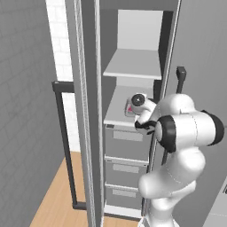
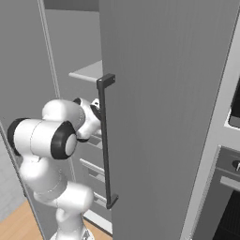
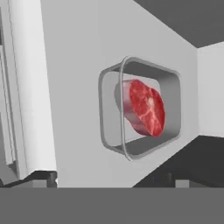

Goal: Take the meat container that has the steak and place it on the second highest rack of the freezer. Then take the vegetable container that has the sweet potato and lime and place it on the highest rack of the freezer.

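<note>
Meat container (image 3: pixel 140 107) with steak (image 3: pixel 146 107) resting on lower shelf (image 1: pixel 116 116); gripper (image 3: pixel 111 178) spread apart, empty. Withdraw straight, clear of rim.

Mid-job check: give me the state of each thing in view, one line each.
freezer: door open, shelves exposed.
meat container: resting on the lower shelf, free of the gripper.
steak: inside the meat container.
highest rack: bare, nothing on it.
drawers: all three shut.
gripper: open, holding nothing, fingertips apart from the container.
</note>
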